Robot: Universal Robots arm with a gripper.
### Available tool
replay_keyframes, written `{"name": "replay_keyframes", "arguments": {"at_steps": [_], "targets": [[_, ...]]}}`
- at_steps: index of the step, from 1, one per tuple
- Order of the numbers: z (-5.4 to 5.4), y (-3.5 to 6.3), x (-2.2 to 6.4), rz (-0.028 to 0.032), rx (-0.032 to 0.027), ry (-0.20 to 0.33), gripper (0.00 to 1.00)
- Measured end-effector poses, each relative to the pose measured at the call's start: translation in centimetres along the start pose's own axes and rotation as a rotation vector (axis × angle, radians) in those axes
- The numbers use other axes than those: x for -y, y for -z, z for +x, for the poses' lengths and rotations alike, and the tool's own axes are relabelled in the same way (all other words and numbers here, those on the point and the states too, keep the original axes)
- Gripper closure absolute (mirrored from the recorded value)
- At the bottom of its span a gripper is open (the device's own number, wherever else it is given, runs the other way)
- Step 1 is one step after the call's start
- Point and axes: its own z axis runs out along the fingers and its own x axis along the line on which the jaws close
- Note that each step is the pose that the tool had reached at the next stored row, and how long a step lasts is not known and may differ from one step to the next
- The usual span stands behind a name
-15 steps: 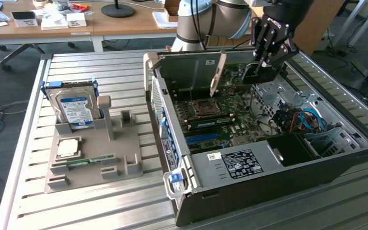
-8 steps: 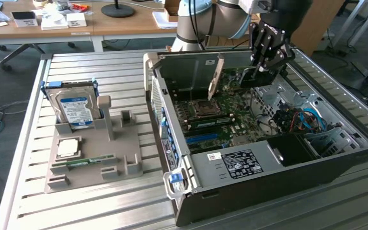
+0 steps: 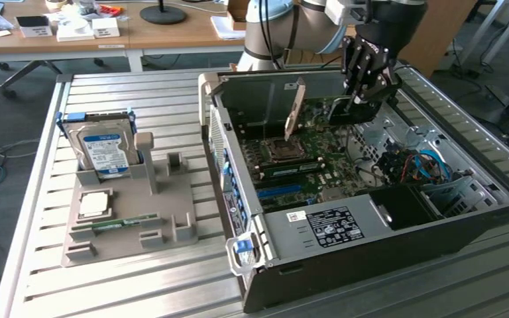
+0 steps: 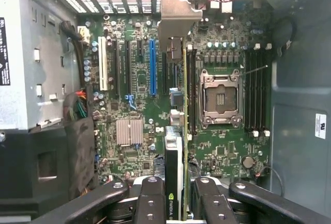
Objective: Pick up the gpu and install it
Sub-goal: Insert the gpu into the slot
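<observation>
Slatted metal table, wooden desk behind, hand gripping gpu

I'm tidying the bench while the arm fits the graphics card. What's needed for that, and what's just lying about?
In use: graphics card, gripped by the jaws; motherboard; computer case.
Lying about: hard drive, processor, memory stick, grey holder.

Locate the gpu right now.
In the exterior view's right half, the gpu stands on edge inside the open case, held by the gripper over the motherboard, beside the CPU socket.
</observation>
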Motion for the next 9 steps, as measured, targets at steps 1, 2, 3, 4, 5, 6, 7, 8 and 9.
{"name": "replay_keyframes", "arguments": {"at_steps": [1, 2, 3, 4, 5, 6, 7, 8, 9], "targets": [[0.01, -0.12, -0.06, 0.0001, 0.0, -0.001, 0.73], [0.02, -0.25, -0.16, 0.0001, 0.0, -0.001, 0.73], [0.04, -0.39, -0.27, 0.0001, -0.0002, -0.001, 0.73], [0.05, -0.55, -0.38, 0.0001, -0.0001, -0.001, 0.73], [0.06, -0.7, -0.49, 0.0001, -0.0001, -0.001, 0.73], [0.07, -0.84, -0.57, 0.0001, 0.0, -0.001, 0.73], [0.08, -0.93, -0.6, 0.0001, -0.0001, -0.001, 0.73], [0.08, -0.96, -0.61, 0.0001, -0.0002, -0.001, 0.73], [0.08, -0.95, -0.61, 0.0, -0.0003, -0.001, 0.73]]}}
